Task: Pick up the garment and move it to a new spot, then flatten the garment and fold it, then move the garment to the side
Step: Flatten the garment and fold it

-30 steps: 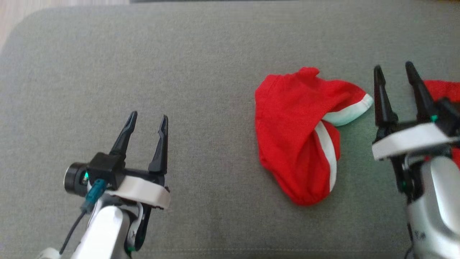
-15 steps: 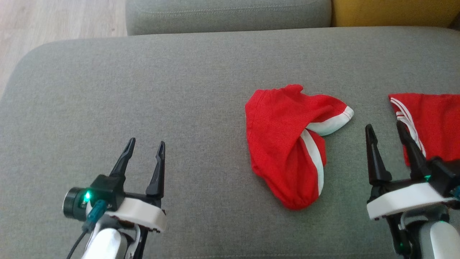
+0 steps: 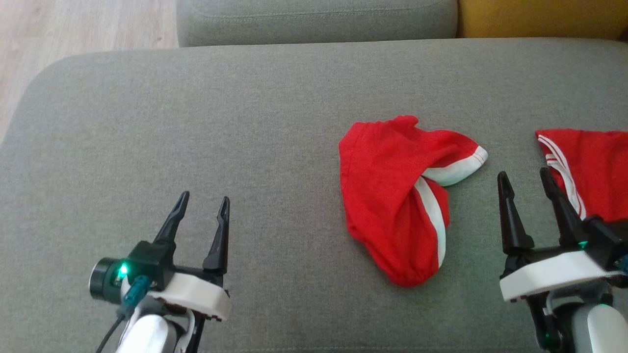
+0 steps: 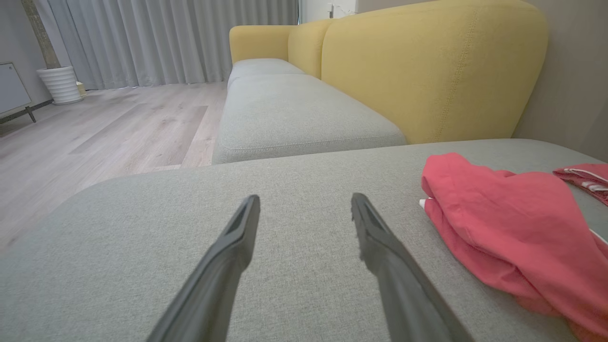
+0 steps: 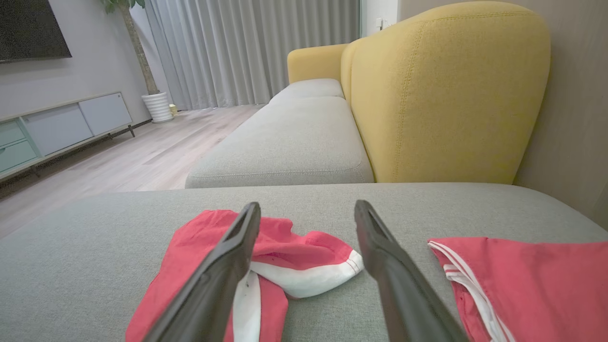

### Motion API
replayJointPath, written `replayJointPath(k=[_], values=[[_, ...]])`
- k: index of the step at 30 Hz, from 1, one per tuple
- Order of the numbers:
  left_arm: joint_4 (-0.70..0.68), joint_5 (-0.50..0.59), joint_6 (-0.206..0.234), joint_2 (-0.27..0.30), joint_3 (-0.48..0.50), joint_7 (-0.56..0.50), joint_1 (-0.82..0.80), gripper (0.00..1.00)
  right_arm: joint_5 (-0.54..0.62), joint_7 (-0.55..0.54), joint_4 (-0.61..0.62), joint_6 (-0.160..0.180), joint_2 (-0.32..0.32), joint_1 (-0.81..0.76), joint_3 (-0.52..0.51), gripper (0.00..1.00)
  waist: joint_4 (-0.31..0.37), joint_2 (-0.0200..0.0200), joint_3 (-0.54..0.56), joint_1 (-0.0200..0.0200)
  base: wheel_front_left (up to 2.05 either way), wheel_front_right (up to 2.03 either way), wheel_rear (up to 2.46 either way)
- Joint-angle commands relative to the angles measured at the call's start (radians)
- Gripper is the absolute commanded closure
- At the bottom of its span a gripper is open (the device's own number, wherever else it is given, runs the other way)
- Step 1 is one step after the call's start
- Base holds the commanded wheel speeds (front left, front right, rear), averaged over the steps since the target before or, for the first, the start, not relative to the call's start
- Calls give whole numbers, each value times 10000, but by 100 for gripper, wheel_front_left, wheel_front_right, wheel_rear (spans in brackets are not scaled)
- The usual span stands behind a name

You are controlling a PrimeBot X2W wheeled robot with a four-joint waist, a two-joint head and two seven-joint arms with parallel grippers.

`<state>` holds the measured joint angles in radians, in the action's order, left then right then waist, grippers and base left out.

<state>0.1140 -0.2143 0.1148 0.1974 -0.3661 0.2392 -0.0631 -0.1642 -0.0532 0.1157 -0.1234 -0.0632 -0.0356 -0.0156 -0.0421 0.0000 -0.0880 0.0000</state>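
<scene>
Two grippers, both empty with fingers spread wide, so my read is we're at step one: the pick-up isn't done yet. Nearest the robot, the left gripper (image 3: 204, 197) hovers over bare cushion (image 3: 245, 122), well apart from anything red. The right gripper (image 3: 523, 172) is at the lower right, low over the cushion too, with nothing between its fingers.

The garment (image 3: 392, 196) lies crumpled in a heap between the two grippers, much nearer the right one: just to its left and a bit ahead. In the right wrist view it sits behind the finger on that view's left, with the white-trimmed hem showing in the gap between the fingers. In the left wrist view it's off to the right, near but clear of the fingers.

Next move, I reckon: the left gripper swings right and forward, drops onto the heap's near left edge, and closes. It's soft, bunched cloth, so it wants to pinch a ridge rather than press on a flat patch.

One catch: a second garment (image 3: 598, 166) lies flatter just past the right gripper's right finger, running off the edge of the head view. Can't tell if the finger touches it.

Past all that are the sofa (image 3: 314, 19) and the wood floor (image 3: 73, 24).
</scene>
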Motion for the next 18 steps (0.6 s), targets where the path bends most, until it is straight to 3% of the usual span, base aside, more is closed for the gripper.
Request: replayJointPath(k=[1,5,10,16,18], values=[[-372,-9,42,172,338,12,-392,0,96,-16,408,-73,-24,198,211,0,-16,0,-14,0,0,0,0],[-464,35,-46,-11,42,-134,-650,0,75,-50,445,-73,-18,248,200,0,-64,0,-147,0,0,0,0],[-424,48,-569,-562,-848,-484,-1178,0,59,-73,501,-73,-16,371,215,0,-43,0,-417,0,0,0,0],[403,-419,-1692,-1353,-2898,-1292,-1856,0,79,-112,514,-73,-15,698,379,0,426,0,-957,0,0,0,0],[729,-684,-1863,-1416,-3363,-1558,-1992,0,92,-117,513,-73,-20,787,439,0,622,0,-1138,0,0,0,0]])
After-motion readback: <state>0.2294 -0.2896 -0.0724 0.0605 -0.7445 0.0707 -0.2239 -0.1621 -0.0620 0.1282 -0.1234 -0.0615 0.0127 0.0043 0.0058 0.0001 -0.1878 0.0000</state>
